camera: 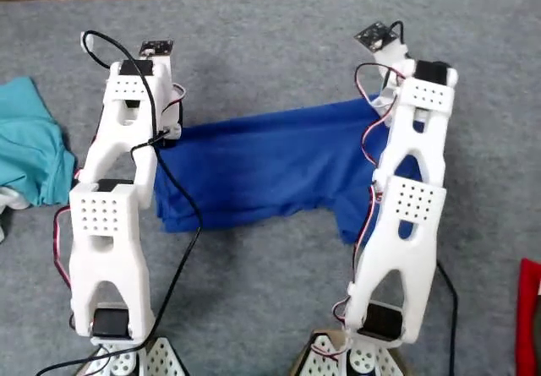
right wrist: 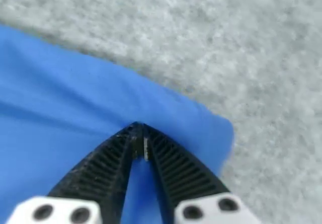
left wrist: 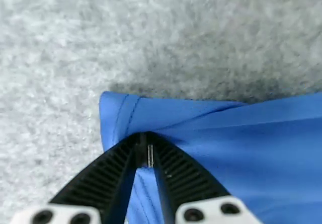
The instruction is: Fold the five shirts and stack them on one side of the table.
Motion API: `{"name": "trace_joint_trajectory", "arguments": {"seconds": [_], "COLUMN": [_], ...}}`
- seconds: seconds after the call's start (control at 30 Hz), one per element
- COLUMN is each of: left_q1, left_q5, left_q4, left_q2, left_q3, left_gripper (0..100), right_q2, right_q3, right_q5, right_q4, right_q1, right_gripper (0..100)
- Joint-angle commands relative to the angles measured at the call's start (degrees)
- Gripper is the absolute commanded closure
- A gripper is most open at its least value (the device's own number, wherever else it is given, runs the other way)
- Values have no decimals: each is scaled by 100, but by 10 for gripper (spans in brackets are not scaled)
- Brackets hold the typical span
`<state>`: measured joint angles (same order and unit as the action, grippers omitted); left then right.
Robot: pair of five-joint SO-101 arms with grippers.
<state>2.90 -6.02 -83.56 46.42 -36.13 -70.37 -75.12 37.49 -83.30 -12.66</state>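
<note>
A blue shirt point(camera: 262, 169) lies partly folded across the middle of the grey table, between the two white arms. My left gripper point(left wrist: 145, 142) is shut on the blue shirt point(left wrist: 226, 133) near a hemmed corner, at the cloth's far left edge in the high view. My right gripper point(right wrist: 139, 132) is shut on the blue shirt point(right wrist: 60, 98) close to its far right corner. In the high view both gripper tips are hidden under the arms' own bodies.
A teal shirt point(camera: 30, 144) lies bunched at the table's left edge, with a bit of white cloth point(camera: 8, 200) beneath it. A red garment point(camera: 529, 313) shows at the right edge. Bare grey table point(camera: 270, 46) stretches beyond the blue shirt.
</note>
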Motion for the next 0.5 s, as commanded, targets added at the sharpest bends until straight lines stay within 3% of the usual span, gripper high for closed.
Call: {"name": "trace_joint_trajectory", "arguments": {"seconds": [0.0, 0.3, 0.47], "left_q1": [141, -123, -378], "left_q5": [0, 290, 79], "left_q4": [-141, -1591, -1741], "left_q2": [-84, -31, -242], "left_q3": [-413, -2892, -2084], "left_gripper": [979, 979, 980], "right_q2": [-110, 470, 910], "right_q3": [-1525, -2018, -1930], "right_q5": [88, 264, 334], "right_q4": [-624, -1749, -1916], "right_q1": [-154, 435, 347], "right_gripper": [990, 991, 991]}}
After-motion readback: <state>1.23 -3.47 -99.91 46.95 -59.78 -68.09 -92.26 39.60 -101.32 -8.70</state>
